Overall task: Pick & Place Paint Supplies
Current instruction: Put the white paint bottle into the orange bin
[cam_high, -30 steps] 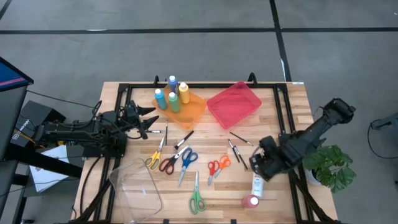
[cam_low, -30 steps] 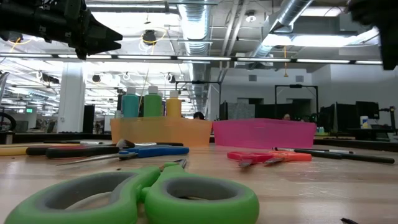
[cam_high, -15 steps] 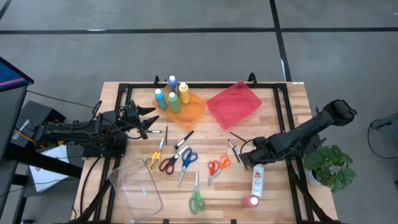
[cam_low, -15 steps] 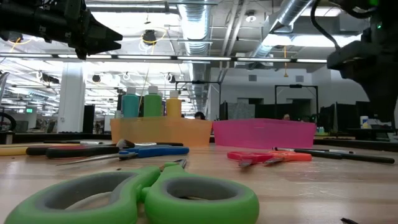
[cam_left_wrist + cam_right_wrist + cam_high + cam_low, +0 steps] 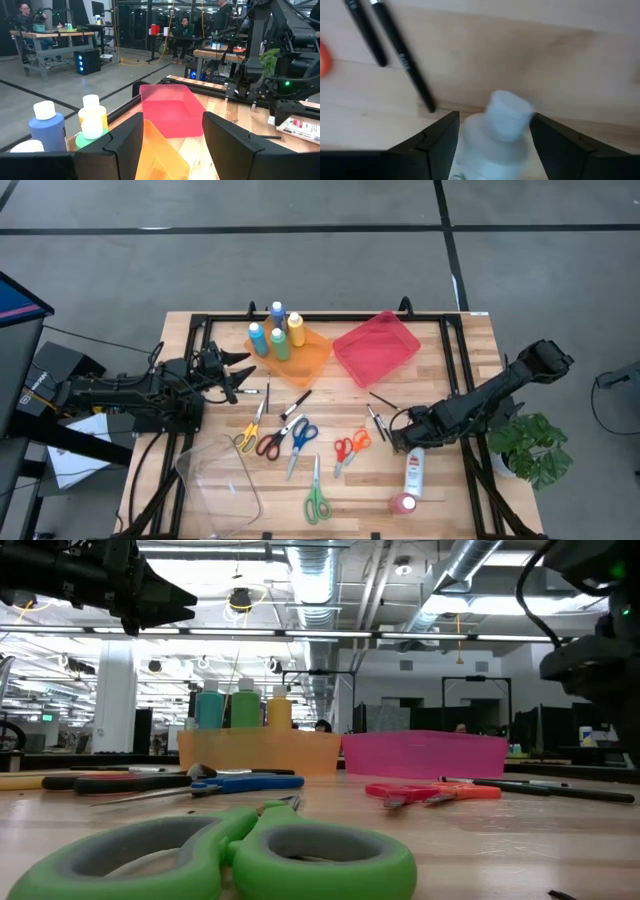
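Observation:
A white paint bottle (image 5: pixel 413 472) lies on its side near the table's right front, with a pink bottle (image 5: pixel 402 503) just nearer. My right gripper (image 5: pixel 406 442) points down over the white bottle's cap end, open; its fingers stand on either side of the cap (image 5: pixel 507 114) and I see no touch. Dark brushes (image 5: pixel 405 65) lie just beyond. Several scissors (image 5: pixel 300 435) lie mid-table. Blue, green and yellow bottles (image 5: pixel 272 338) stand in the orange tray (image 5: pixel 310 358). My left gripper (image 5: pixel 238 370) waits open and level at the left.
A red tray (image 5: pixel 375 348) sits at the far middle, next to the orange one. A clear tray (image 5: pixel 220 480) lies at the near left. Green scissors (image 5: pixel 317 498) lie near the front edge. A potted plant (image 5: pixel 530 445) stands on the table at the right edge.
My right gripper has come down and a little toward the table's left, tipping over until it points down at the white bottle's cap end. Its fingers have stayed open. Nothing on the table has moved.

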